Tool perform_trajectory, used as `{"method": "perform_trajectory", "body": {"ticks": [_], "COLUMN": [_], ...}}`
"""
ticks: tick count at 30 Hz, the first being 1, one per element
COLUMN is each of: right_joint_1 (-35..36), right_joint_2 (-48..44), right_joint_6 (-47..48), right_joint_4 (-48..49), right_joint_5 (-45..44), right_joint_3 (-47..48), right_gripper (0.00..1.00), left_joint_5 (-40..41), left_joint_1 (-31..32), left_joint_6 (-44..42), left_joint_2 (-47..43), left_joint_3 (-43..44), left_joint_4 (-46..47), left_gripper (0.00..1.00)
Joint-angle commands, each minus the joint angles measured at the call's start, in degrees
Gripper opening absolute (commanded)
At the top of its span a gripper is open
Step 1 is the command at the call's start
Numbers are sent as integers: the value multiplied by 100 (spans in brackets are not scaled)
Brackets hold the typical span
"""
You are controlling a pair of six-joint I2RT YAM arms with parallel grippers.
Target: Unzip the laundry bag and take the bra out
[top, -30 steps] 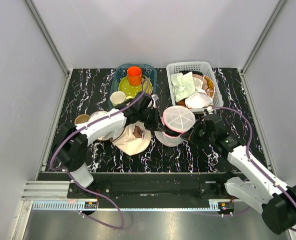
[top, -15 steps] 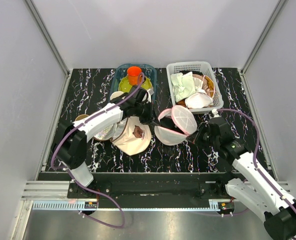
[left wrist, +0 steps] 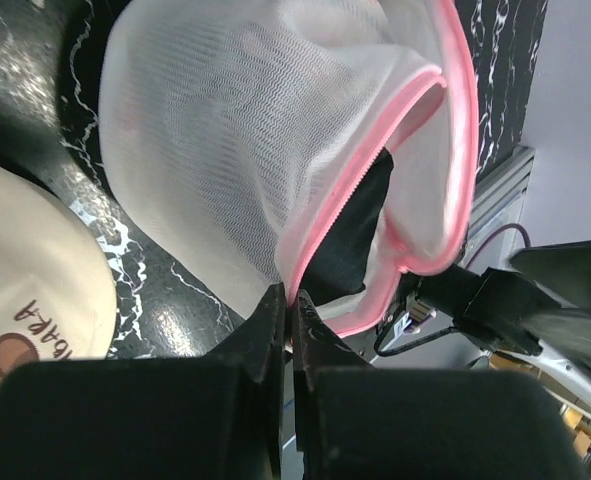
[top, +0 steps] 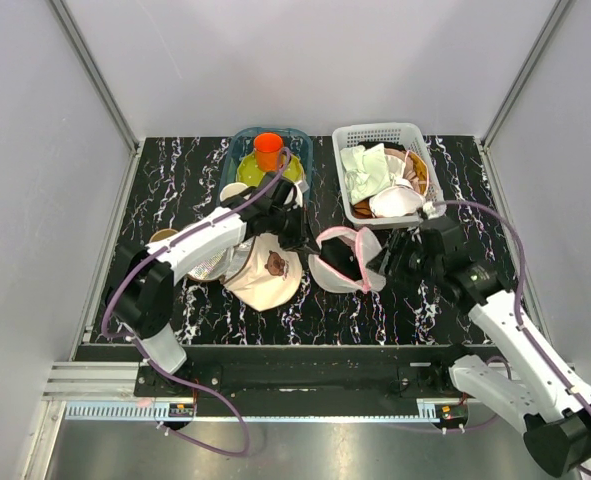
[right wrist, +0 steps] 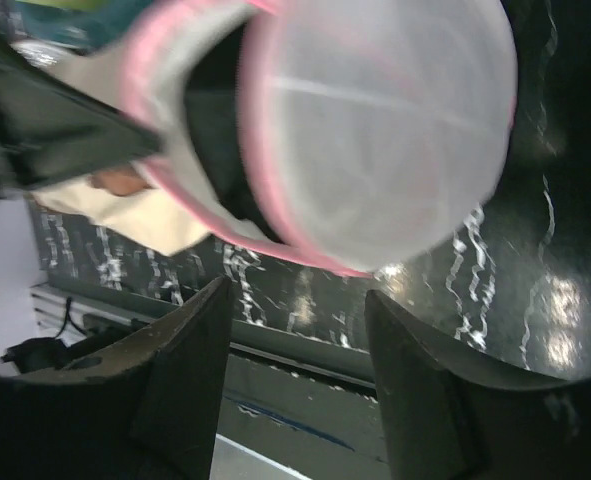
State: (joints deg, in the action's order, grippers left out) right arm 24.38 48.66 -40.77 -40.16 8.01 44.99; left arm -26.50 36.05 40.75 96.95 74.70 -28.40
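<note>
The laundry bag (top: 343, 262) lies gaping open on the table (top: 175, 180) just beside the beige cap (top: 263, 282), on the cap's side toward the right arm. The left gripper (left wrist: 286, 303) has its fingers pressed together on the bag's pink rim, where the zip edge runs down into the fingertips. The right gripper (right wrist: 295, 298) stands at the bag's far side from the cap with its fingers spread wide and the blurred mesh dome just beyond their tips (no contact can be made out), and on the cap only the letters "BARA" can be read.
</note>
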Motion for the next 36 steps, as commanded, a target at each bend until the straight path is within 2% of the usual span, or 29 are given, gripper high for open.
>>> {"method": "perform_trajectory", "body": {"ticks": [1,5,6,11,14,15,16,18,19,22,28,29,32,33,36], "right_joint_1": [101,637,751,796,796,796,788,787,796,788,796,796,787,796,796], "right_joint_2": [414,1416,1774,2358,2621,2761,2806,2711,2640,2280,1621,1542,1322,1251,1014], "right_joint_6": [570,834,826,729,852,939,940,835,799,589,-44,-140,-176,-168,-106], "right_joint_4": [-96,-711,-738,-388,-177,-202,-229,-291,-290,-273,-80,-71,-184,-194,-124], "right_joint_5": [88,-1201,-1353,-2075,-1892,-1856,-1873,-2031,-2066,-2128,-1874,-1812,-1794,-1794,-1786], "right_joint_3": [1036,1967,2056,2032,1873,1855,1820,1636,1557,1144,239,142,308,387,808], "right_gripper": [65,75,76,76,65,58,43,26,12,0,1,19,42,54,64], "left_joint_5": [-21,-65,-66,-22,-31,-39,-48,-48,-48,-48,-92,-109,-154,-136,-110], "left_joint_1": [139,165,165,174,200,192,192,209,209,253,341,341,350,367,367], "left_joint_6": [90,117,117,152,161,152,144,144,144,152,231,231,258,249,223], "left_joint_2": [-176,-194,-194,-246,-299,-299,-317,-326,-334,-369,-264,-203,-194,-202,-246], "left_joint_3": [-139,-131,-122,-131,-148,-157,-166,-236,-271,-517,-991,-1027,-1071,-1054,-992], "left_joint_4": [353,423,432,423,423,423,423,432,423,511,766,783,854,854,819], "left_gripper": [0,0,0,0,0,0,0,0,0,0,0,0,0,0,0]}}
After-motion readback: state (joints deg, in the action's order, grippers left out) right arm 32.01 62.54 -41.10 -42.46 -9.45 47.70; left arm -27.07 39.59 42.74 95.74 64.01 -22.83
